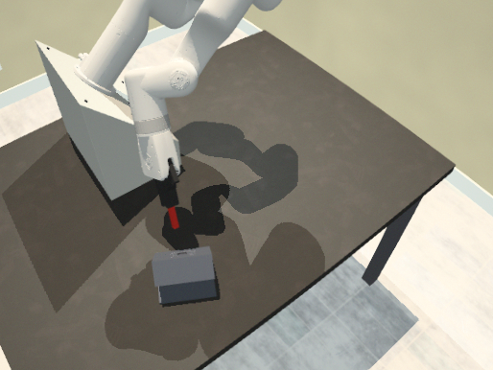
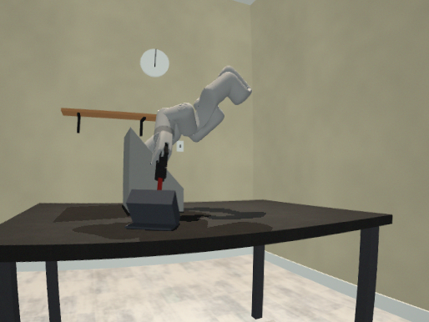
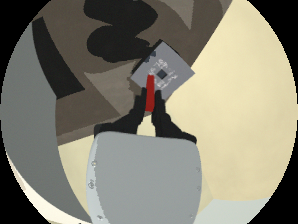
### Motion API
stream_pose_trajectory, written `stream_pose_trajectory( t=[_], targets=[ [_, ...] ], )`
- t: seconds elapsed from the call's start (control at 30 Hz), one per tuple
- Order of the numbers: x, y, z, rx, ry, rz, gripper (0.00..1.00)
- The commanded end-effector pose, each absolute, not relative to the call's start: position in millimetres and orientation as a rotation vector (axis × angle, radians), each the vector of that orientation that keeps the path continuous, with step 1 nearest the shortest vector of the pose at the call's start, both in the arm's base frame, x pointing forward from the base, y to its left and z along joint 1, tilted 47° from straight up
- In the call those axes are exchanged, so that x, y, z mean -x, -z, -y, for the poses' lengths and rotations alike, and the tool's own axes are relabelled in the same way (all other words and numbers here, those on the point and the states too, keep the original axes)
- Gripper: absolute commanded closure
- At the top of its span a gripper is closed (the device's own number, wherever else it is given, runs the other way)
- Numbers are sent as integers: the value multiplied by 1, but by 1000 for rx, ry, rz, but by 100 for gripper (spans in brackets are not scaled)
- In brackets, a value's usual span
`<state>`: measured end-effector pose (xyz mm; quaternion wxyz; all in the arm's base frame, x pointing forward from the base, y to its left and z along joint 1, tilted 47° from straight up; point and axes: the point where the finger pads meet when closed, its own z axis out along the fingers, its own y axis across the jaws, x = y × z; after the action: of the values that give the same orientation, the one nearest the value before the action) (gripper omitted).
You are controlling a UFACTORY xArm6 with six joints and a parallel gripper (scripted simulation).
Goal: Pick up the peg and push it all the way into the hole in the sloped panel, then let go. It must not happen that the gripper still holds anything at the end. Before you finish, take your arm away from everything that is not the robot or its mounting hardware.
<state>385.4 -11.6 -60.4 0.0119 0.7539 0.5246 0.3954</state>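
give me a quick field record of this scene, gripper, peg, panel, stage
gripper: the gripper is shut on the red peg
peg: off the table, pointing down toward the grey block
panel: sloped panel on a grey block; dark hole shows in the wrist view
stage: peg not in the hole yet; its tip looks lined up near the hole

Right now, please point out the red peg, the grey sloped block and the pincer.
red peg (image 1: 174,218), top view, middle of shaft
grey sloped block (image 1: 182,267), top view, sloped face
pincer (image 3: 150,107), wrist view, between fingertips
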Motion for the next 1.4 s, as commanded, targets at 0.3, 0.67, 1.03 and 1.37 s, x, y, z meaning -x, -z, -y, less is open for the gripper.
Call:
stream_pose_trajectory(
  t=[0.3,0.67,1.03,1.37],
  targets=[
    [-386,54,10,-2416,-1226,-1506,100],
    [-386,50,9,-2466,-1220,-1401,100],
    [-384,45,8,-2523,-1213,-1270,100],
    [-382,42,7,-2560,-1207,-1174,100]
  ],
)
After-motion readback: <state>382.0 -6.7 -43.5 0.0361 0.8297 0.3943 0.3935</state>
